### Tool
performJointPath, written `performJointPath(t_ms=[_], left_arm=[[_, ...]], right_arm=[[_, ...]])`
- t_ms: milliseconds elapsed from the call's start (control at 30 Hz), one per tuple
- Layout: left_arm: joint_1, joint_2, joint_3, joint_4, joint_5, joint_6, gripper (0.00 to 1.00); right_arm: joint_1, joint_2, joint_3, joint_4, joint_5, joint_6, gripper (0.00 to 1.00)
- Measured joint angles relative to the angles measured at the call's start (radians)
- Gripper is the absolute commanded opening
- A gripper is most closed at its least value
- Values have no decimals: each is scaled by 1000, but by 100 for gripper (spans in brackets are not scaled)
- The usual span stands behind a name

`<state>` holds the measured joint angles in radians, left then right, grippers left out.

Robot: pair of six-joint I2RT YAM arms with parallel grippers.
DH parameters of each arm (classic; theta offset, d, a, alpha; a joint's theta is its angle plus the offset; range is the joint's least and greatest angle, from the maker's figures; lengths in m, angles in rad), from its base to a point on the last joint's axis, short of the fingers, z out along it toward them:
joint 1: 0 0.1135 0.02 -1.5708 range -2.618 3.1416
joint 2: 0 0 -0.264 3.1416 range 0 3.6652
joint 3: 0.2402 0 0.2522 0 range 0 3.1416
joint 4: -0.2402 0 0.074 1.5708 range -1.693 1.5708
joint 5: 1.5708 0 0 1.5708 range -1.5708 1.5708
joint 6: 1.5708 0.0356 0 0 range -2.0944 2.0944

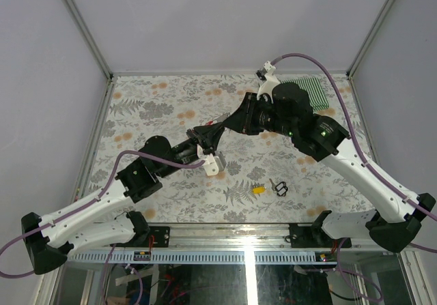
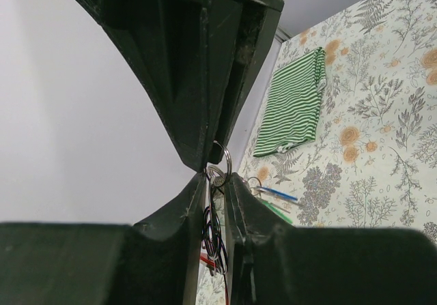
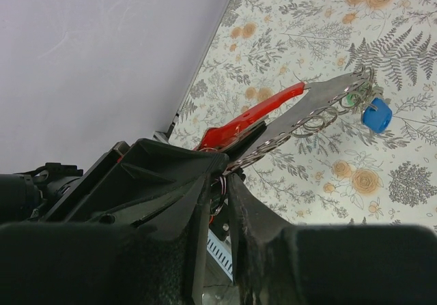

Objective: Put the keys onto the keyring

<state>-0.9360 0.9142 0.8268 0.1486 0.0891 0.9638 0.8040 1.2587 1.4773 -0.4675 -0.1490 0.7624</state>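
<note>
Jutting out from the spot where the two hands meet in mid-air, the keyring (image 3: 259,114), a red curved plastic clip joined to a silver-grey metal chain, hangs above the middle of the flower-patterned table (image 1: 171,107). A small key with a blue plastic head (image 3: 377,115) and one with a green head (image 2: 276,211) dangle at the chain's far end, away from both hands. A third small key, yellow-headed (image 1: 258,190), lies flat on the table near the front edge, just beside a small black loop (image 1: 280,188) and well apart from the hands.

The left arm stretches forward and to the right from its base. The right arm reaches forward, then bends back toward the left, so the fingertips of both come almost tip to tip.

The left hand (image 2: 217,196) has its fingers pressed close, pinching the keyring at its wire rings. The right hand (image 3: 218,196) has its fingers nearly together, with the chain running into the narrow gap; whether they actually grip it cannot be told.
</note>
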Motion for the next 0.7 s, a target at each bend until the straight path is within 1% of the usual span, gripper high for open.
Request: performJointPath(t_ms=[233, 300, 367, 433, 567, 633, 700], left_arm=[[0, 0, 0, 0, -1, 3, 0], [0, 0, 0, 0, -3, 4, 0], [0, 0, 0, 0, -4, 5, 0], [0, 0, 0, 1, -7, 7, 0], [0, 0, 0, 5, -15, -6, 11], [0, 1, 0, 16, -23, -21, 18], [0, 1, 0, 28, -30, -36, 22]], right_arm=[[-4, 2, -2, 0, -11, 5, 17], [-6, 3, -2, 0, -14, 6, 11], [-7, 5, -2, 0, -18, 7, 0], [-11, 6, -2, -2, -21, 8, 0], [-13, 6, -2, 2, -24, 13, 0], [-14, 6, -2, 13, -28, 13, 0], [-15, 3, -7, 32, -31, 11, 0]])
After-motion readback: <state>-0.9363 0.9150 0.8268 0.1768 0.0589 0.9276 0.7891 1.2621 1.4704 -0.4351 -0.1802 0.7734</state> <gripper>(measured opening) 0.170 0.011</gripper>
